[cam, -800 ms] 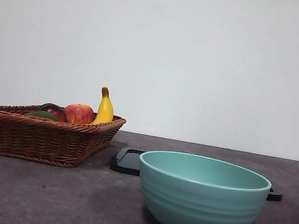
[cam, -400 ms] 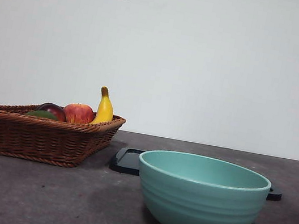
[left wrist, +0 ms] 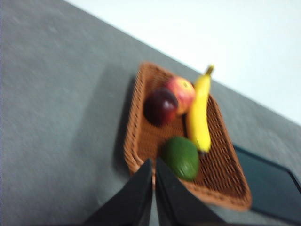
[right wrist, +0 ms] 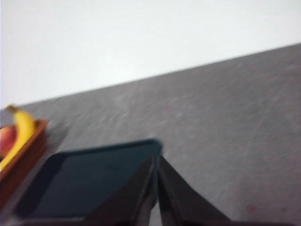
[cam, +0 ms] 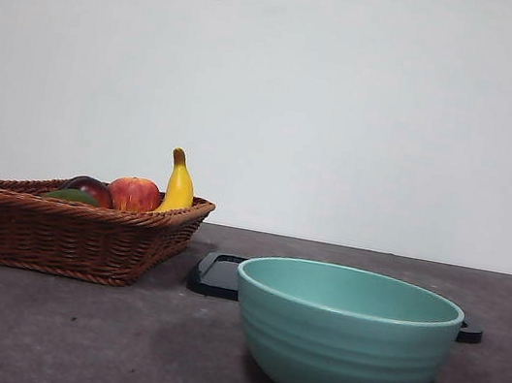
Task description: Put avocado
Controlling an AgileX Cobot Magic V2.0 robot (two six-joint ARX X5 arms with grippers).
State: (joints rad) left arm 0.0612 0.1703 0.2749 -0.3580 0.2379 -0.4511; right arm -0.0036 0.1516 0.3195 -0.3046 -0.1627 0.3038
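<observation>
The dark-green avocado (left wrist: 181,157) lies in the brown wicker basket (left wrist: 225,188), next to a banana (left wrist: 199,117). In the front view only its top (cam: 73,195) shows above the basket rim (cam: 76,211). My left gripper (left wrist: 154,165) is shut and empty, high above the table still well short of the basket and the avocado. My right gripper (right wrist: 156,162) is shut and empty, short of the dark tray (right wrist: 89,183). Neither arm shows in the front view.
The basket also holds a red apple (cam: 136,194), a dark red-purple fruit (cam: 91,188) and the banana (cam: 178,185). A teal bowl (cam: 345,334) stands at the front right. The black tray (cam: 217,276) lies behind it.
</observation>
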